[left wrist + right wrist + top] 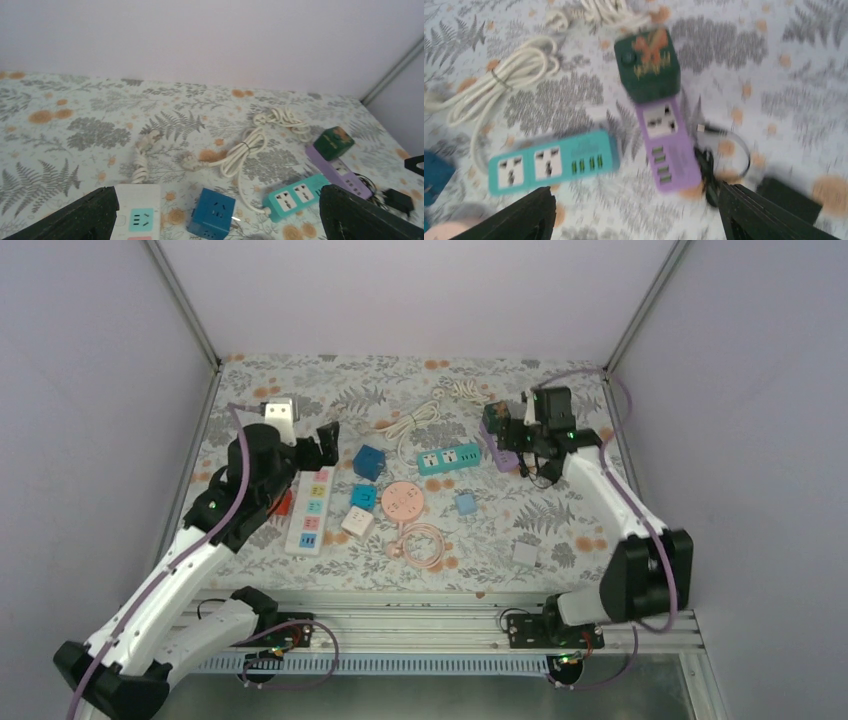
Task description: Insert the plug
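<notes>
A white cable with a white plug [190, 161] lies coiled on the floral table, behind the blue cube socket [214, 214] and the teal power strip [295, 194]. It also shows in the top view [420, 420]. My left gripper [322, 445] is open and empty, hovering over the far end of the white power strip [310, 510]; its fingers [75, 220] frame the blue cube. My right gripper [510, 435] is open and empty above the purple power strip [667, 145], which has a dark green cube [648, 64] at its far end. The teal strip [554, 161] lies to its left.
A pink round socket [403, 500], a pink coiled cable [425, 543], small cube adapters [357, 521] and a white adapter [526, 555] lie mid-table. A black cable [709, 170] and black adapter [789, 197] lie right of the purple strip. Walls enclose three sides.
</notes>
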